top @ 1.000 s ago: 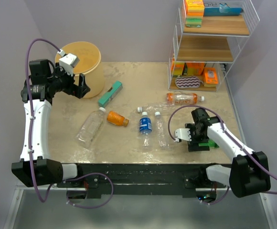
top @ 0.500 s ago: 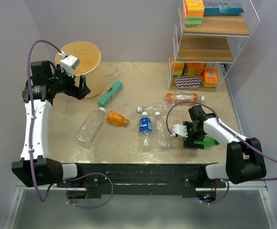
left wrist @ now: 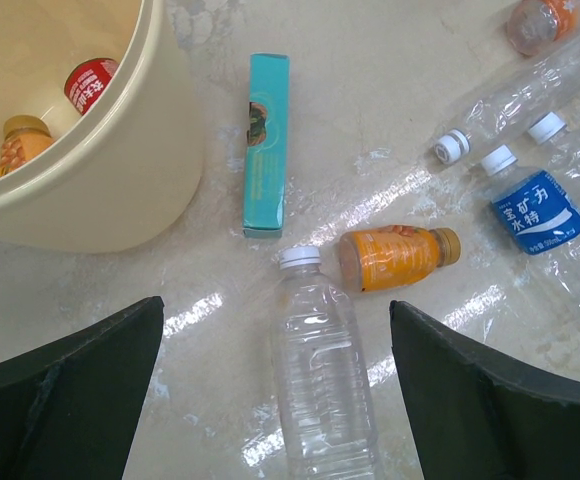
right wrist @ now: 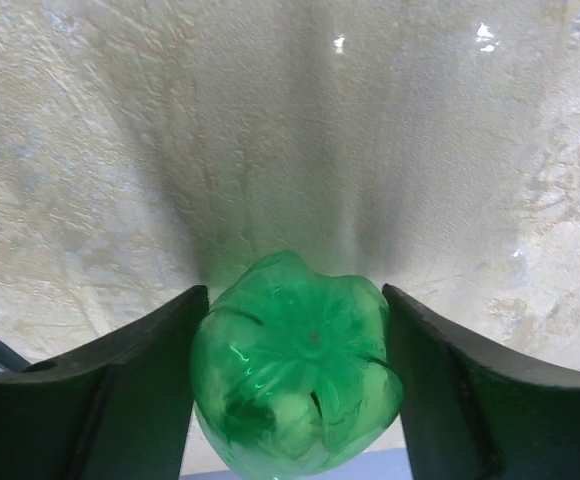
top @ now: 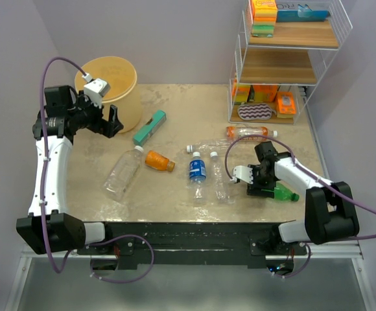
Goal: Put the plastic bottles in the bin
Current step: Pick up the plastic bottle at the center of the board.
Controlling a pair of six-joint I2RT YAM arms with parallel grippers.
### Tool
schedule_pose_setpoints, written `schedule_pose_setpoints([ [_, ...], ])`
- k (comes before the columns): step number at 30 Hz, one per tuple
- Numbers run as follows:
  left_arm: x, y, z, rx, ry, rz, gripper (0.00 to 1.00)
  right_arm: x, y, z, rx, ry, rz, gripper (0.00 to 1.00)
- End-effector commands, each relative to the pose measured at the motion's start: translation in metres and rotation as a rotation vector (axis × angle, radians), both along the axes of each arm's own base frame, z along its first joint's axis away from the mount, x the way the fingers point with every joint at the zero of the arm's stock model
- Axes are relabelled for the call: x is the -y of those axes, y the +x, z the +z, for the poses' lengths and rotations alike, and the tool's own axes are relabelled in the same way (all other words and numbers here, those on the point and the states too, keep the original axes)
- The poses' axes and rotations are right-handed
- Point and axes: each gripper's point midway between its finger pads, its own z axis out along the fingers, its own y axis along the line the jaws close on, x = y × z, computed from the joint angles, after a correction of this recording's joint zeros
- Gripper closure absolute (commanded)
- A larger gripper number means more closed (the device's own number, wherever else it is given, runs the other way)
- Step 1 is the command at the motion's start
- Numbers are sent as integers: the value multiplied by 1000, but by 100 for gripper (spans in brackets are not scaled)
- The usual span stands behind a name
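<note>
The green bottle [right wrist: 295, 370] was gripped between the jaws of the right gripper [right wrist: 295, 300], a finger pressed to each side. The left gripper [left wrist: 275, 310] was held spread wide, empty. A clear bottle [left wrist: 320, 370] was seen below its jaws, the bin [left wrist: 120, 200] ahead to one side.
</note>
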Motion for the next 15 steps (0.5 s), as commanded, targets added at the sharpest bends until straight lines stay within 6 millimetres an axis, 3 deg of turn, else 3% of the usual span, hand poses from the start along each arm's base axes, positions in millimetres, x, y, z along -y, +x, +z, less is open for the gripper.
schedule_pose_setpoints([
  [1,-2,1,13,69,21,-5,1,-5,16,15,58,17,-13,34],
  [6,-1,1,14,72,16,-12,1,-4,20,25,75,13,-20,44],
  [15,2,-1,13,75,3,-21,1,-14,41,67,153,62,-47,62],
])
